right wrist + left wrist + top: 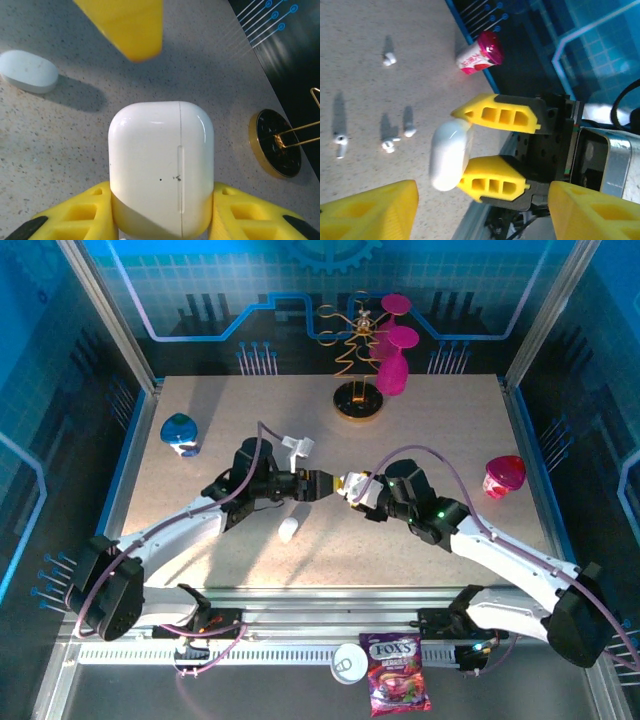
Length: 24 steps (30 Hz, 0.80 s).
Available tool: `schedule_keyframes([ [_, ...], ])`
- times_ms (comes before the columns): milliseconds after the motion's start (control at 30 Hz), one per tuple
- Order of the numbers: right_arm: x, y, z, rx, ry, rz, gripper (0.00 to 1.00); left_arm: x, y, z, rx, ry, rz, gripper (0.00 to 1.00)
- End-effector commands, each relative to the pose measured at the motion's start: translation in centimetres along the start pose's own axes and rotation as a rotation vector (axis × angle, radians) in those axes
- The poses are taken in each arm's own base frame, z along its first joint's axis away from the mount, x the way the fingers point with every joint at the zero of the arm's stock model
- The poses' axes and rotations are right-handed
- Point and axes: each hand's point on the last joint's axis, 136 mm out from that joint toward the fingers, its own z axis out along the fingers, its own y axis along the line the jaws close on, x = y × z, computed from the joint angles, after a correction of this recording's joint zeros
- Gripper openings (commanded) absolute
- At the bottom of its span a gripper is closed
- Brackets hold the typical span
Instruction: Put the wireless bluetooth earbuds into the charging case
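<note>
My right gripper (161, 220) is clamped on the charging case (161, 155), one yellow finger on each side, holding it above the table (60, 150). The right wrist camera gives me the lid seam running across the case's face (overhead, the case is just a pale speck between the fingers). My left gripper (318, 483) faces it nose to nose over mid-table, fingers spread wide and holding nothing. The left wrist camera looks out between them at the case, seen narrow-side on. That same camera gives me the earbuds (387, 145): four small white bits scattered on the table, well apart from the case, though they are too small for me to say which are buds. A white oval lump (27, 71) lies on the table near the grippers.
</note>
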Motion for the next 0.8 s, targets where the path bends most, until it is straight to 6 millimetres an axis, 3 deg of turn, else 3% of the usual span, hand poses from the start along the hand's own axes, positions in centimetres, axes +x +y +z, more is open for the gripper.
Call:
schedule_keyframes([
  [0, -3.1, -1.6, -1.3, 0.023, -0.112, 0.029, 0.33, 0.4, -1.8, 0.8, 0.084, 0.025, 0.037, 0.62],
  [300, -4.0, -2.0, -2.1, 0.034, -0.157, 0.046, 0.33, 0.7, -1.1, 1.7, 0.056, 0.041, 0.034, 0.55],
  [433, -3.9, -2.0, -2.6, 0.045, -0.154, 0.047, 0.32, 0.5, -0.8, 1.3, 0.025, 0.019, 0.068, 0.68],
  [767, -4.0, -2.0, -3.2, 0.040, -0.160, 0.051, 0.32, 0.6, -0.1, 1.3, -0.017, 0.025, 0.080, 0.69],
])
